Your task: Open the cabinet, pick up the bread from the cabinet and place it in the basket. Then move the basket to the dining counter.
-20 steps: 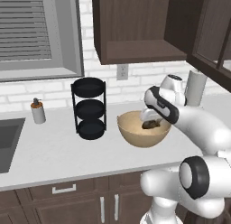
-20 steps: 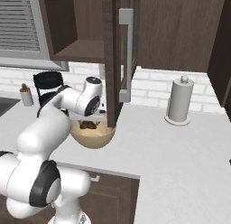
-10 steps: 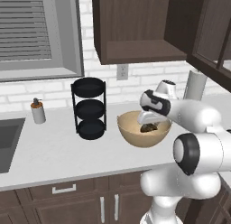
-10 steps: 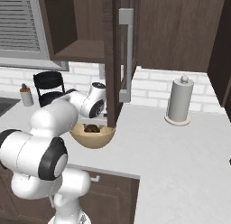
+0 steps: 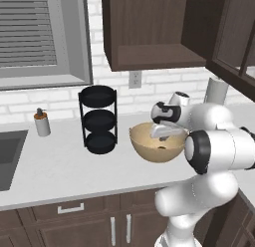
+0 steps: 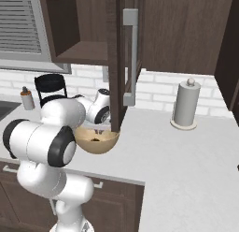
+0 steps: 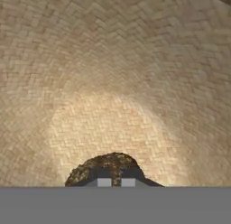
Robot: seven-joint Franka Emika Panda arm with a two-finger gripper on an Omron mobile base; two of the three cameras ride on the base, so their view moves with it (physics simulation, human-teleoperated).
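The tan round basket [image 5: 157,150] [image 6: 95,144] stands on the grey-white worktop below the open dark cabinet [image 5: 149,32]. My gripper [image 5: 162,136] reaches down inside the basket, its fingertips in sight above the near rim. In the hand view the woven basket wall [image 7: 117,60] surrounds everything, and the dark lumpy bread [image 7: 108,164] lies at the basket's bottom, right at my gripper [image 7: 116,182]. The fingers stand close together, shut on the bread. The dining counter is out of view.
A black three-tier rack [image 5: 99,119] stands just left of the basket. The open cabinet door [image 6: 122,62] with its bar handle hangs right above the basket. A paper towel roll [image 6: 185,105] stands to the right, with a soap bottle [image 5: 42,123] and the sink [image 5: 7,156] on the left.
The hand has dipped deeper into the basket with the bread, and the arm's elbow has risen higher. The basket has stayed put.
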